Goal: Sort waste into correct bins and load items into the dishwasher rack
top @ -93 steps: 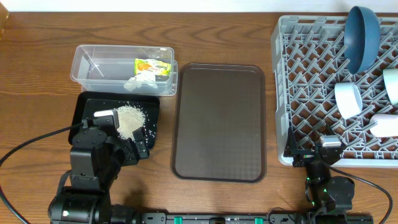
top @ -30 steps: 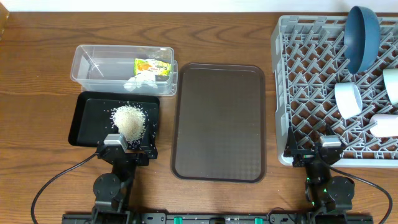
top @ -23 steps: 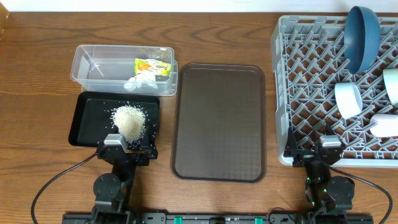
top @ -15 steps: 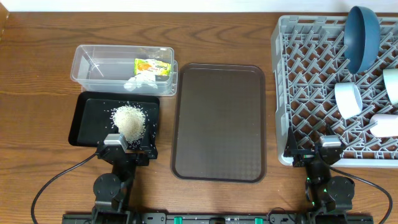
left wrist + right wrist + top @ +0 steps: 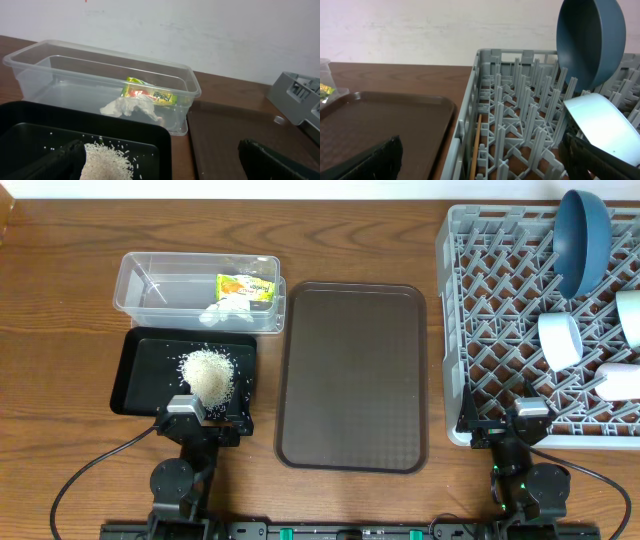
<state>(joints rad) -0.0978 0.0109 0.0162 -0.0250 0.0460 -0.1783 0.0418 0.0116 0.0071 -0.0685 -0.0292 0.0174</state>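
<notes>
Wrapper and tissue: both lie in the clear tub, touching, at its right end. Light, soft and crushable, so a pinch anywhere would hold.

Rice: loose heap in the black tray, stray grains around it. It can't be pinched; better to carry the tray by its rim.

Blue bowl: on edge at the far corner of the rack. Stiff, smooth, likely slippery; take the rim. Pale bowls and a white cup sit among the pegs nearby. Yellow stick lies low between pegs by the rack wall. It is thin, and the pegs crowd any reach.

Brown tray lies on the table between bins and rack.

Left fingers: spread wide, holding nothing, at the black tray's near edge. Right fingers: wide, empty, at the rack's near corner.

Sorting looks done.
</notes>
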